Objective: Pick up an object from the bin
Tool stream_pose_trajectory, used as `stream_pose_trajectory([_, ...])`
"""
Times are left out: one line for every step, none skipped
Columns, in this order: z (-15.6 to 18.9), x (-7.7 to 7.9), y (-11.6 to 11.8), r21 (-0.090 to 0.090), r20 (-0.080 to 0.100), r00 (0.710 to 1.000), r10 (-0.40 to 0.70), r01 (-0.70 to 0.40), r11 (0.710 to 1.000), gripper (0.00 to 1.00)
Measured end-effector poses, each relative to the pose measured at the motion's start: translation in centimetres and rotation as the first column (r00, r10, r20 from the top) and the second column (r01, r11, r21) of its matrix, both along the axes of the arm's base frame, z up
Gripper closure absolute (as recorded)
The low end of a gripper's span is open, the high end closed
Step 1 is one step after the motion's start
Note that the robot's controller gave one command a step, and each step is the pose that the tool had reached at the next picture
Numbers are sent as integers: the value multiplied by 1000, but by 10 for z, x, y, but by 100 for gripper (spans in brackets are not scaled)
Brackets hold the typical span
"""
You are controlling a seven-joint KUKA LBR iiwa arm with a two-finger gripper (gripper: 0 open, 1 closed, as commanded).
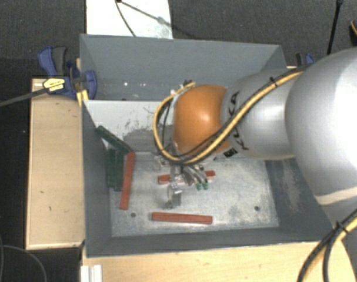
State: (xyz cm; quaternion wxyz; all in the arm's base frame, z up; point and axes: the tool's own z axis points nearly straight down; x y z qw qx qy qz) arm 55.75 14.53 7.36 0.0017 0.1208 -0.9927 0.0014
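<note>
My gripper (174, 195) hangs low over the middle of the bin floor, under the arm's orange cover. Right behind it lies a short red stick (164, 179), partly hidden by the gripper; its other end pokes out on the right. Two small green-tipped bits (200, 186) sit just right of the gripper. A longer red stick (182, 218) lies flat across the floor a little in front of the gripper, apart from it.
At the left wall a third red stick (127, 181) lies nearly lengthwise beside a dark green block (114, 168), with a dark green bar (114, 139) leaning over them. The arm covers the bin's right and back.
</note>
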Motion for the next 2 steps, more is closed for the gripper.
stream_pose_trajectory([-3,7,-76,-1,1,1000,-6,6,1000,0])
stream_pose_trajectory([27,-22,-61,3,1,999,33,-33,999,0])
